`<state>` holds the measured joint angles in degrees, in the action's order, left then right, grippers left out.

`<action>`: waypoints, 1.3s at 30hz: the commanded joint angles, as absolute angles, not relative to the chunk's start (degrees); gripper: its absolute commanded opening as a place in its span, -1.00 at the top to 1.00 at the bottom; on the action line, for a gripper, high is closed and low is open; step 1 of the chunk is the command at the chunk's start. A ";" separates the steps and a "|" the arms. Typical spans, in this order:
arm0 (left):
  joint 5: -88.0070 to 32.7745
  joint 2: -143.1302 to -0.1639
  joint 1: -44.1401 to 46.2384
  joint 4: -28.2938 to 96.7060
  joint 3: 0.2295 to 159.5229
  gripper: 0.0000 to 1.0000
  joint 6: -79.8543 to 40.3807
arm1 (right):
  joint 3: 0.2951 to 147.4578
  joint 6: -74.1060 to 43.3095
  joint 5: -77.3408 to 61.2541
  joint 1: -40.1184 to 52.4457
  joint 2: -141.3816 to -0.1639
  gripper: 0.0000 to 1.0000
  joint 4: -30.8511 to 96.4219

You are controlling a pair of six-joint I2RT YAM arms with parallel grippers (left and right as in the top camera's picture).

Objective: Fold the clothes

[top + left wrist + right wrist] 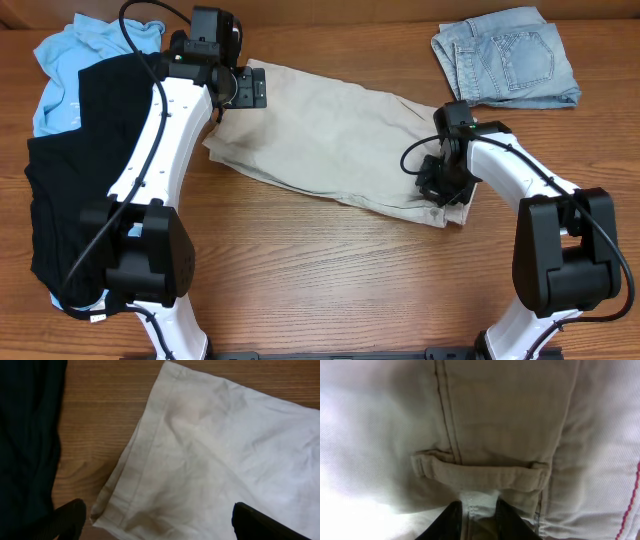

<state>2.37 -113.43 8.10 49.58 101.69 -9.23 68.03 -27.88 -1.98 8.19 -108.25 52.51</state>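
The beige khaki shorts (335,140) lie spread across the middle of the table. My left gripper (240,88) is open over their far left leg hem, which shows in the left wrist view (165,465) between my wide-apart fingers (160,522). My right gripper (440,185) is part open on the shorts' waistband at their right end; in the right wrist view the fingers (477,517) are slightly apart on the fabric just below a belt loop (480,475). A black garment (75,170) lies at the left over a light-blue shirt (70,60).
Folded light denim jeans (505,55) lie at the far right corner. The black garment's edge (27,435) is close to the left of my left gripper. Bare wood table (330,270) in front of the shorts.
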 commanded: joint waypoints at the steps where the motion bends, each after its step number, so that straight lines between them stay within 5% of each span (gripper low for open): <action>1: -1.50 -113.14 7.97 47.88 98.13 -0.82 -4.97 | 66.74 -29.28 -0.75 7.66 -107.57 0.41 53.95; 5: -5.72 -113.14 8.29 42.87 92.79 -0.54 -4.69 | 70.98 -25.47 -5.17 7.66 -104.20 0.31 54.70; 8: -8.64 -113.14 8.82 38.52 88.68 0.24 -5.69 | 75.64 -23.57 -6.09 7.66 -101.65 0.12 57.06; 12: -9.04 -113.14 10.24 32.45 82.98 0.88 -8.19 | 80.34 -22.22 -6.09 7.66 -99.39 -0.17 59.61; 29: -0.93 -114.19 14.61 21.93 69.84 0.92 -9.47 | 82.52 -22.22 -6.07 7.66 -98.24 -0.23 60.36; 39: -0.05 -118.80 13.67 31.42 69.84 0.92 -16.56 | 82.50 -22.04 -5.58 7.66 -98.26 -0.25 60.66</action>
